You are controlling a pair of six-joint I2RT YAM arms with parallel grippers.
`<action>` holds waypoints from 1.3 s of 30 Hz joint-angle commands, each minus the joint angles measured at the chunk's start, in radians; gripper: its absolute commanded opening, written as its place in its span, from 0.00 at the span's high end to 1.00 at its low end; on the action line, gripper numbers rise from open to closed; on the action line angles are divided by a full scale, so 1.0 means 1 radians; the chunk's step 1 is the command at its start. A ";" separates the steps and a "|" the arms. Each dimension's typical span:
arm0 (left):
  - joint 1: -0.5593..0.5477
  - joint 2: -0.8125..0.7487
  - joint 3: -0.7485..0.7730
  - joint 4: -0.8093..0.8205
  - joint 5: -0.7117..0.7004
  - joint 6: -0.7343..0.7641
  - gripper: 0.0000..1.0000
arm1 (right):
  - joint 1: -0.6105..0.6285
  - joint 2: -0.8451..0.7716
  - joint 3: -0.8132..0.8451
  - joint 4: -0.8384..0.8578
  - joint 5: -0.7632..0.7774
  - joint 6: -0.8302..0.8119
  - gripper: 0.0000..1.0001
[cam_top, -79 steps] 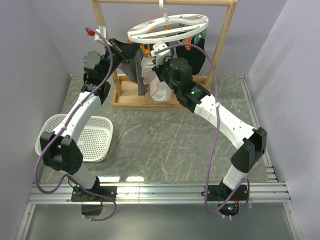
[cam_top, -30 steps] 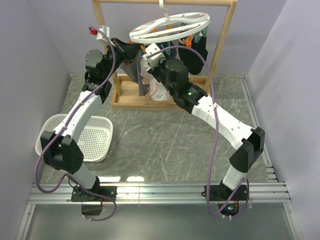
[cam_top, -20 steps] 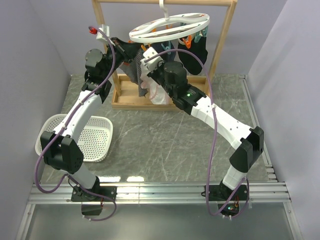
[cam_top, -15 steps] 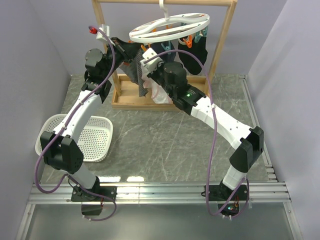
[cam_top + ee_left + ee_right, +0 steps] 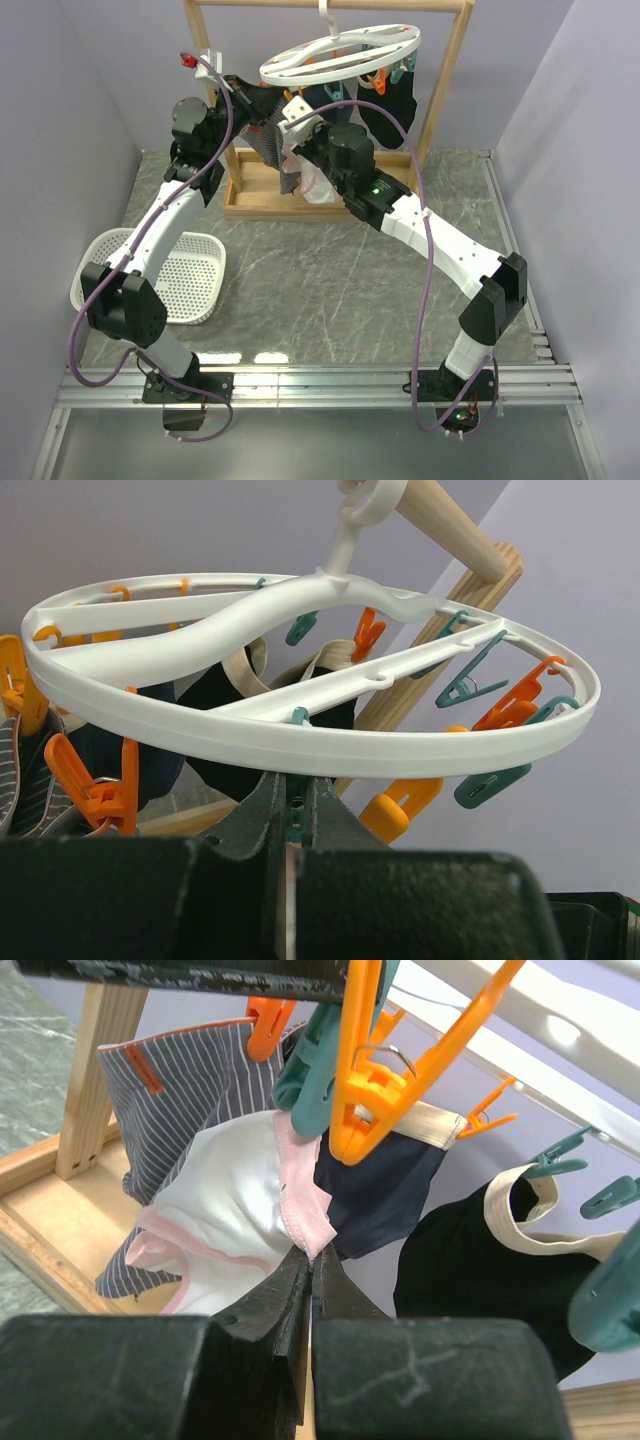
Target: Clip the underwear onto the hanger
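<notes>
While right tool [image 5: 310,1262] pinches the underwear [image 5: 225,1210] hem, left tool [image 5: 292,792] sits closed under the hanger [image 5: 300,746] rim.

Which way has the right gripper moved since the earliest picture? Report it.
None: the right gripper has barely shifted.

White oval hanger [image 5: 310,748] hangs tilted — pink-trimmed underwear [image 5: 225,1210] droops beneath it.
</notes>
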 commanded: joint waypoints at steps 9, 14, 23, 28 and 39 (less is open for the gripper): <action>-0.015 0.015 0.046 -0.024 -0.011 0.015 1.00 | 0.013 -0.032 -0.010 0.053 -0.012 -0.053 1.00; -0.015 0.015 0.056 -0.027 -0.011 0.021 1.00 | 0.017 -0.032 -0.031 0.068 -0.009 -0.075 1.00; -0.016 0.014 0.041 -0.041 -0.006 0.030 1.00 | 0.017 -0.032 0.004 0.078 -0.006 -0.086 1.00; -0.016 0.011 0.039 -0.048 -0.009 0.041 1.00 | 0.019 -0.038 0.015 0.081 -0.004 -0.096 1.00; -0.015 0.014 0.044 -0.067 -0.013 0.056 1.00 | 0.019 -0.054 0.027 0.088 0.010 -0.112 1.00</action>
